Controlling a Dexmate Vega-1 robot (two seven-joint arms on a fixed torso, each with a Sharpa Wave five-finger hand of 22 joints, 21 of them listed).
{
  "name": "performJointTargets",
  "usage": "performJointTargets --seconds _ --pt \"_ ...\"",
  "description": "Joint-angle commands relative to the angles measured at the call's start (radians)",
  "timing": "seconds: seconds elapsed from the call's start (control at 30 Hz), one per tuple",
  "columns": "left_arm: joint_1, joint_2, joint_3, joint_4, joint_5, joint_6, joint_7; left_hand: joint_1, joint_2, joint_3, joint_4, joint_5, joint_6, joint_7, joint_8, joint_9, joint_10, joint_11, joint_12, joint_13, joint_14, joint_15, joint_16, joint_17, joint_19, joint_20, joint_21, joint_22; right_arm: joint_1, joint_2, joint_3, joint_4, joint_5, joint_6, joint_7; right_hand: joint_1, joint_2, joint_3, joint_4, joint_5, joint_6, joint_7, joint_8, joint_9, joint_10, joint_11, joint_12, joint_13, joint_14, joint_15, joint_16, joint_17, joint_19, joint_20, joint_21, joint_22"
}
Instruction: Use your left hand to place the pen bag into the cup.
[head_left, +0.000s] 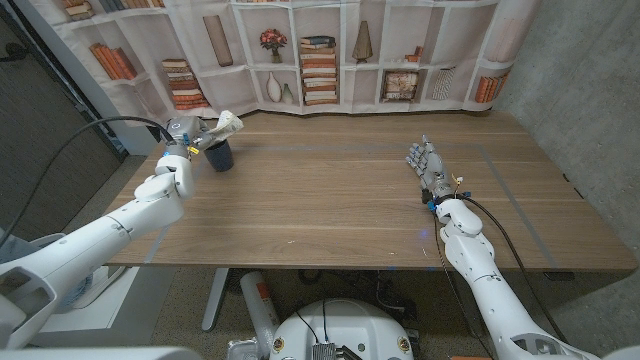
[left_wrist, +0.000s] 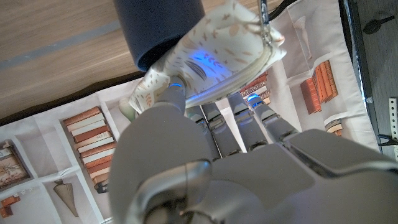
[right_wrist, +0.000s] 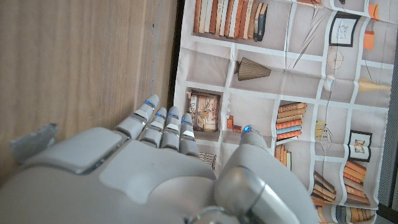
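A dark blue cup (head_left: 219, 155) stands upright near the table's far left corner. The cream patterned pen bag (head_left: 220, 127) hangs just above the cup's mouth, tilted, and my left hand (head_left: 180, 136) holds it from the left side. In the left wrist view the pen bag (left_wrist: 217, 53) lies against the cup (left_wrist: 158, 28) with my left hand (left_wrist: 217, 162) behind it and the fingers (left_wrist: 174, 93) touching the bag. My right hand (head_left: 428, 165) stays on the right side of the table, fingers apart, holding nothing. The right hand (right_wrist: 149, 162) also appears in its own wrist view.
The wooden table (head_left: 340, 190) stretches between both arms. A printed bookshelf backdrop (head_left: 320, 50) hangs behind the far edge. A black cable (head_left: 70, 150) runs along my left arm, and thin wires (head_left: 460, 185) sit at my right wrist.
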Motion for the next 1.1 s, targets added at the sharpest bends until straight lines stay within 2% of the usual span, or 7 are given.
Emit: performJointTargets --seconds 0.03,0.13,0.33,0.47,0.57,0.8,1.1 --pt "-0.019 -0.009 0.023 0.013 -0.003 0.0 -0.024 0.007 -0.003 0.009 0.002 0.004 0.018 -0.024 0.002 0.001 0.002 -0.003 -0.006 0.002 -0.003 -0.129 -0.001 0.002 -0.004 0.005 -0.004 0.002 -0.001 0.003 0.004 0.003 0.004 0.007 0.002 0.001 0.005 -0.001 -0.005 0.0 0.008 0.005 0.001 0.005 0.005 0.002 0.001 0.005 0.013 -0.002 -0.002 0.003 0.008 -0.002 -0.002 0.004" --pt "-0.019 -0.005 0.026 0.009 -0.005 0.001 -0.032 0.006 -0.004 0.009 0.003 0.004 0.015 -0.026 0.001 0.001 -0.003 -0.003 -0.008 0.002 -0.009 -0.126 -0.002 0.002 -0.007 0.013 -0.004 0.003 -0.002 0.003 0.005 0.002 0.006 0.008 0.003 0.001 0.005 -0.001 -0.005 0.0 0.008 0.004 0.001 0.005 0.005 0.001 0.001 0.005 0.013 -0.002 -0.003 0.003 0.008 -0.001 -0.002 0.004" --pt "-0.003 0.011 0.018 -0.024 -0.012 0.021 -0.046 0.003 -0.006 0.009 0.005 0.005 0.0 -0.017 -0.005 0.001 -0.014 -0.002 -0.011 0.002 -0.02 -0.126 -0.004 0.004 -0.009 0.011 -0.004 0.003 -0.006 0.003 0.006 0.0 0.009 0.008 0.007 0.001 0.004 -0.001 -0.005 0.0 0.008 0.003 0.001 0.005 0.005 0.002 0.001 0.005 0.013 -0.003 -0.002 0.003 0.007 -0.001 -0.004 0.004" --pt "0.021 0.031 -0.003 -0.058 -0.029 0.031 -0.051 -0.002 -0.007 0.008 0.008 0.006 -0.009 -0.012 -0.009 0.001 -0.023 -0.001 -0.012 0.002 -0.022 -0.123 -0.003 0.004 -0.013 0.011 -0.005 0.003 -0.008 0.003 0.006 -0.002 0.011 0.011 0.011 0.0 0.004 -0.001 -0.005 0.0 0.008 0.003 0.001 0.005 0.005 0.001 0.001 0.005 0.013 -0.002 -0.002 0.003 0.006 0.0 -0.005 0.004" --pt "0.04 0.047 -0.021 -0.085 -0.041 0.041 -0.053 -0.013 -0.014 0.003 0.013 0.008 -0.023 -0.009 -0.015 0.002 -0.042 0.001 -0.015 0.003 -0.038 -0.12 -0.005 0.005 -0.02 0.031 -0.006 0.004 -0.011 0.003 0.006 -0.005 0.011 0.011 0.012 0.0 0.005 -0.001 -0.005 0.0 0.009 0.0 0.001 0.005 0.006 0.0 0.001 0.005 0.013 -0.003 -0.003 0.003 0.005 0.001 -0.006 0.004" --pt "0.09 0.077 -0.071 -0.14 -0.074 0.07 -0.043 -0.026 -0.023 -0.003 0.019 0.009 -0.034 -0.009 -0.02 0.002 -0.054 0.001 -0.014 0.003 -0.044 -0.119 -0.004 0.006 -0.02 0.039 -0.004 0.005 -0.016 -0.001 0.005 -0.012 0.013 0.008 0.018 0.001 0.005 -0.002 -0.006 0.0 0.011 -0.002 0.002 0.005 0.007 -0.004 0.002 0.005 0.014 -0.005 -0.002 0.003 0.005 0.002 -0.007 0.004" --pt "0.117 0.091 -0.096 -0.166 -0.09 0.086 -0.037 -0.049 -0.039 -0.014 0.029 0.013 -0.05 -0.002 -0.029 0.0 -0.072 0.002 -0.014 0.004 -0.056 -0.11 -0.003 0.007 -0.028 0.049 -0.004 0.006 -0.011 -0.004 0.0 -0.008 0.012 -0.005 0.024 0.0 0.005 -0.002 -0.006 0.0 0.013 -0.004 0.002 0.005 0.011 -0.004 0.003 0.005 0.019 -0.004 -0.001 0.003 0.007 0.003 -0.009 0.005"
